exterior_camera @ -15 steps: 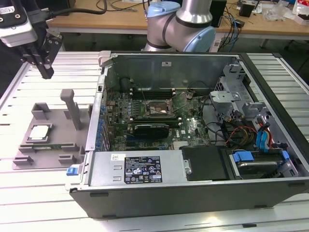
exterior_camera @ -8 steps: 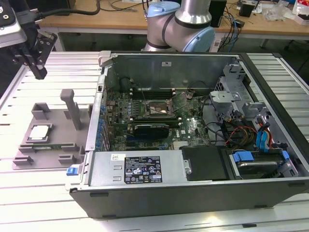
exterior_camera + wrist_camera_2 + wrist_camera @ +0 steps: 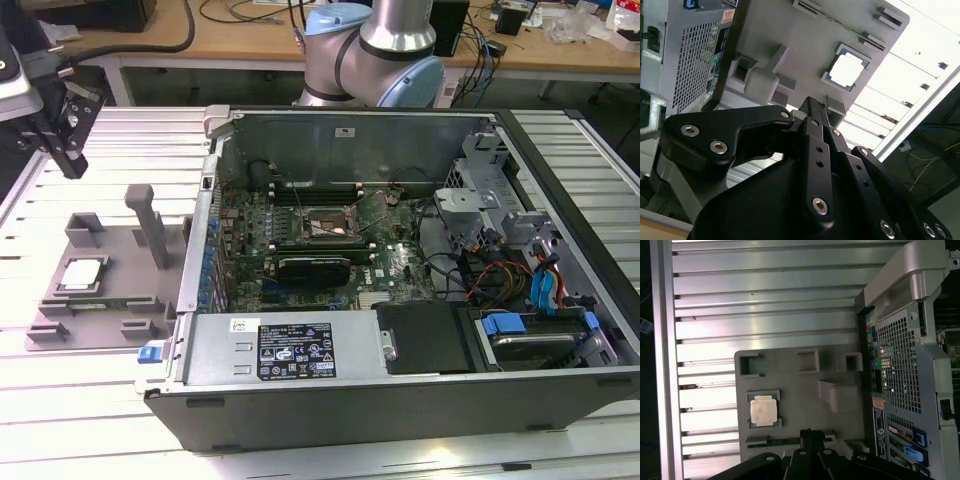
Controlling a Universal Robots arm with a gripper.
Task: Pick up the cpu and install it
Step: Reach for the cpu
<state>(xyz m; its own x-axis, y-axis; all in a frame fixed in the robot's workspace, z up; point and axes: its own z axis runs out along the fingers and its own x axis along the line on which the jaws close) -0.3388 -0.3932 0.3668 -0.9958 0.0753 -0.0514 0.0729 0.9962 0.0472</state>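
The cpu (image 3: 82, 273), a flat silver square, lies in a recess of the grey plastic tray (image 3: 115, 312) at the exterior view's left, beside the open computer case. Both wrist views look down on the cpu (image 3: 847, 70) (image 3: 762, 410) in the tray (image 3: 790, 30) (image 3: 790, 375). My gripper (image 3: 72, 162) hangs high above the table, over the tray and well apart from the chip. Its black fingertips (image 3: 812, 106) (image 3: 809, 434) stand together, shut on nothing. The black socket (image 3: 330, 222) with its metal frame sits in the middle of the motherboard inside the case.
The open computer case (image 3: 400, 385) fills the table's middle and right, with a drive cage (image 3: 480, 200), cables and a power supply inside. A grey post (image 3: 150, 225) rises from the tray. The arm's base (image 3: 370, 55) stands behind the case. The slatted metal table (image 3: 60, 420) lies around.
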